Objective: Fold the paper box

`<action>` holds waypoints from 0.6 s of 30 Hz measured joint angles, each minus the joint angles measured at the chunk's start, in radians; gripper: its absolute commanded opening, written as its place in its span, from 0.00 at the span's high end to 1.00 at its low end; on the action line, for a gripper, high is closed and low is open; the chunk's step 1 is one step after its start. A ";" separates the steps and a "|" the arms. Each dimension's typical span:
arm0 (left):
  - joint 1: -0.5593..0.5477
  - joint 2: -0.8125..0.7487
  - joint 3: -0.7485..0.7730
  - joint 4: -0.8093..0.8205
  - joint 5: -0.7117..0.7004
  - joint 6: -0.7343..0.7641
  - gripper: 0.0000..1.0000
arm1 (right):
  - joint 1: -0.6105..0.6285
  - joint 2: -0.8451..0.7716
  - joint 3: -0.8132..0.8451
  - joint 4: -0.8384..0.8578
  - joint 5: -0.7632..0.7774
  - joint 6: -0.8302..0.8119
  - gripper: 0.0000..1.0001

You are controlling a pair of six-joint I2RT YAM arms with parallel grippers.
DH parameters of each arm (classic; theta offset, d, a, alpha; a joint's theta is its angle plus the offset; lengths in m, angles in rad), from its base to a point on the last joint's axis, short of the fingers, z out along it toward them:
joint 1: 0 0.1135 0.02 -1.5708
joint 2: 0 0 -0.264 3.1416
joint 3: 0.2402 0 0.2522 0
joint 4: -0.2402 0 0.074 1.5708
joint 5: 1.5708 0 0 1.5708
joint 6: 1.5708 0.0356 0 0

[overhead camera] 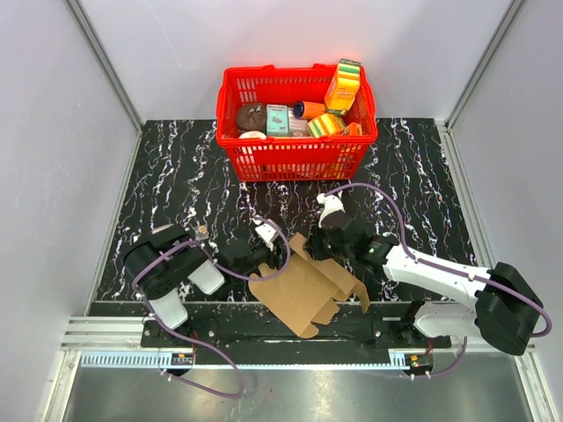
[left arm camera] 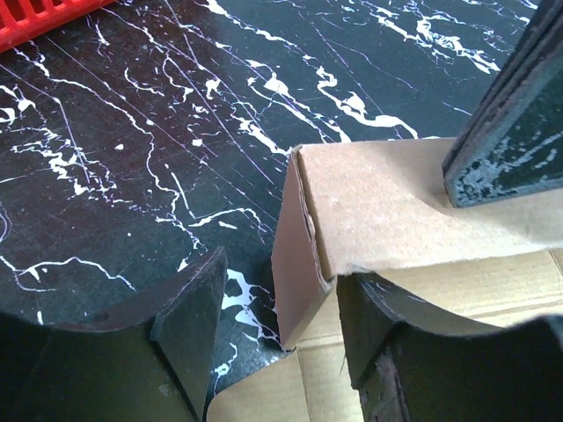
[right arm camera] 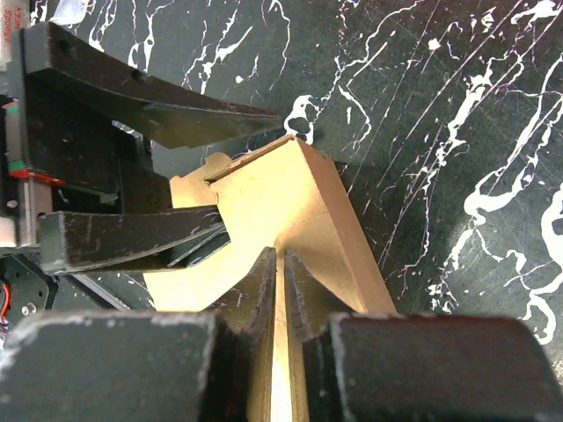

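Your R gripper [right arm camera: 280, 257] is pinched near-shut on a panel of the box [overhead camera: 303, 290], which lies btwn the arms at the near edge of the table [overhead camera: 176, 193], and your L gripper [left arm camera: 281, 290] sits half-open astride the raised flap [left arm camera: 295, 255] w/o gripping it, so squeeze square on the crease, slowly.

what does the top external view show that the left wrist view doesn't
Only top external: the left arm and right arm whole, the packages in the red basket, the full outline of the paper box. Only left wrist: a raised flap with its creased corner up close, standing inside the open left gripper. Both: the brown cardboard, the marbled table, some red basket.
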 measured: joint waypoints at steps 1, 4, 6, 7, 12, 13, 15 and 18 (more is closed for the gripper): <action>0.000 0.013 0.009 -0.001 0.001 0.001 0.50 | 0.000 0.000 0.000 0.000 -0.002 0.002 0.87; 0.000 0.043 0.032 -0.001 0.005 0.008 0.57 | 0.000 0.000 -0.001 0.003 -0.009 0.002 0.87; 0.000 0.053 0.040 0.000 0.007 0.010 0.60 | 0.000 0.000 -0.004 0.006 -0.010 0.003 0.87; 0.000 0.058 0.042 0.000 0.007 0.011 0.63 | 0.000 0.000 -0.004 0.007 -0.010 0.003 0.87; 0.000 0.070 0.047 0.001 0.009 0.016 0.89 | 0.000 0.000 -0.004 0.012 -0.017 0.010 0.86; 0.000 0.071 0.047 0.001 0.008 0.018 0.89 | 0.000 0.000 -0.004 0.016 -0.017 0.011 0.86; 0.001 0.072 0.047 0.002 0.007 0.018 0.92 | 0.000 0.000 -0.004 0.026 -0.016 0.013 0.86; 0.001 0.075 0.047 0.006 0.006 0.018 1.00 | 0.000 0.000 -0.004 0.029 -0.016 0.014 0.84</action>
